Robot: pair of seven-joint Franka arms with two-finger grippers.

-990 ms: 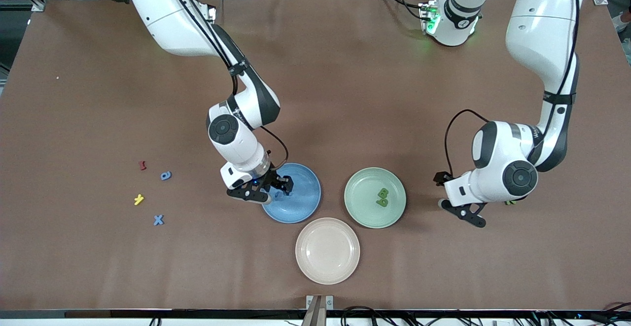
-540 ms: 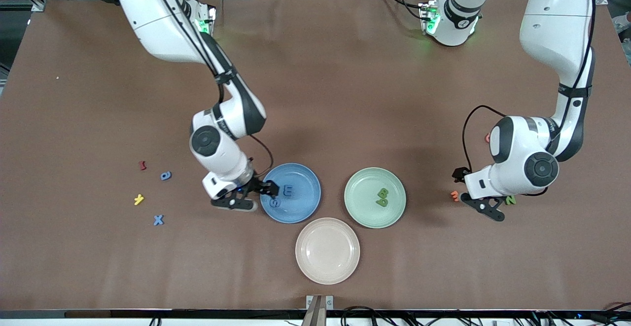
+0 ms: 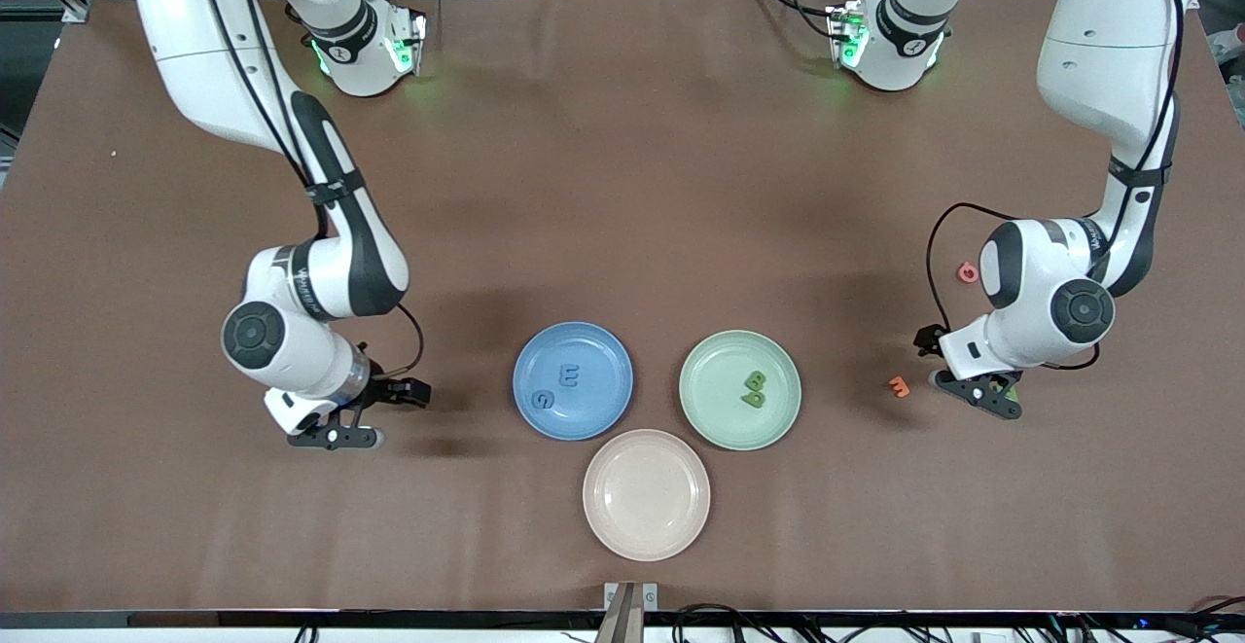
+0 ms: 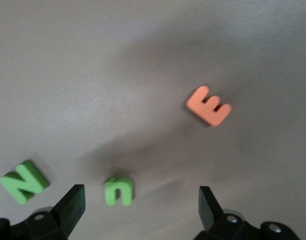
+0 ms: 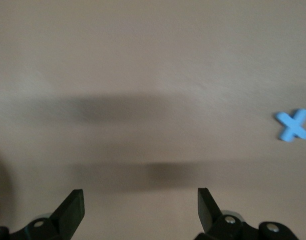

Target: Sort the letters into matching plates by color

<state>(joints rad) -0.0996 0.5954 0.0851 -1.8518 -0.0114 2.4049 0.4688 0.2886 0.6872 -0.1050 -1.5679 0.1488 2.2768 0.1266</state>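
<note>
left gripper [image 4: 137, 202] open, empty, low over the table at the left arm's end — small green n [image 4: 119, 191] right between the fingers, green N [image 4: 23, 181] just beside. right gripper [image 5: 137, 205] open too, empty — blue x [image 5: 293, 125] off to one side. blue plate [image 3: 608, 410] and green plate [image 3: 710, 419] near the middle, two letters in each.

The blue plate [image 3: 573, 380] holds blue letters [image 3: 560, 387]; the mint-green plate [image 3: 740, 389] holds dark green ones [image 3: 755, 389]. A cream-pink plate [image 3: 646, 494], an orange E [image 4: 209, 105], green letters [image 4: 118, 191], a blue X [image 5: 292, 125] and what looks like a pink letter [image 3: 967, 272] sit on brown cloth [image 3: 622, 186].
</note>
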